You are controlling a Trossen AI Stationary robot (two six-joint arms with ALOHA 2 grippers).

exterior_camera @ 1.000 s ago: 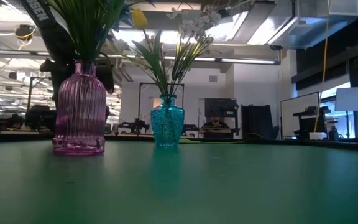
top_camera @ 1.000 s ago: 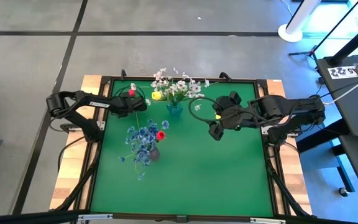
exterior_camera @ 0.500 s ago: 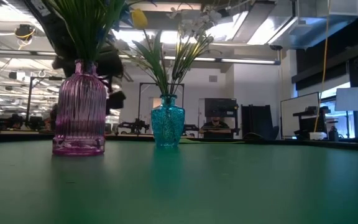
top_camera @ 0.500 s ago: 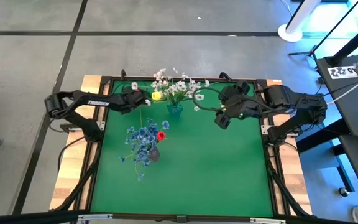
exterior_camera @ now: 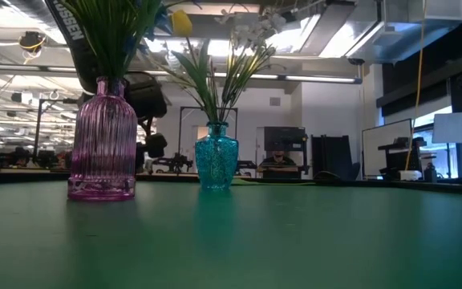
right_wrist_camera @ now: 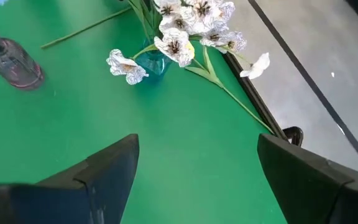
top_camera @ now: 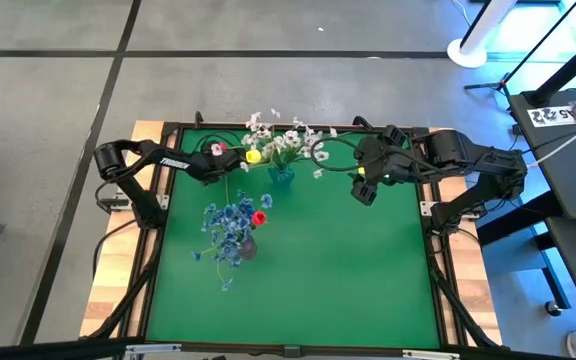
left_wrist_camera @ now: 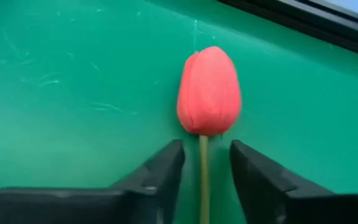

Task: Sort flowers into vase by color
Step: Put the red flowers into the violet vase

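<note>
A red tulip [left_wrist_camera: 208, 90] lies on the green mat near the far left; it also shows in the high view [top_camera: 214, 148]. My left gripper [left_wrist_camera: 202, 149] is open, low over the mat. Its fingers stand on either side of the tulip's thin stem [left_wrist_camera: 202, 180], just below the bud, with gaps showing. A teal vase [top_camera: 280, 176] at the far middle holds white sprays [top_camera: 288, 135] and a yellow tulip [top_camera: 252, 155]. A purple vase [top_camera: 249, 248] holds blue clusters [top_camera: 226, 225] and a red tulip [top_camera: 258, 217]. My right gripper [top_camera: 364, 190] is open and empty, right of the teal vase.
The mat's black frame [top_camera: 268, 126] runs close behind the teal vase. One white spray [right_wrist_camera: 260, 65] leans out over the frame. A loose stem [right_wrist_camera: 86, 28] lies on the mat behind the vases. In the low view my left arm [exterior_camera: 152, 120] shows behind the purple vase [exterior_camera: 101, 136].
My left gripper has moved level over the mat to the red tulip behind the purple vase. My right gripper has drawn back from the middle of the mat toward the far right corner, staying open and empty.
</note>
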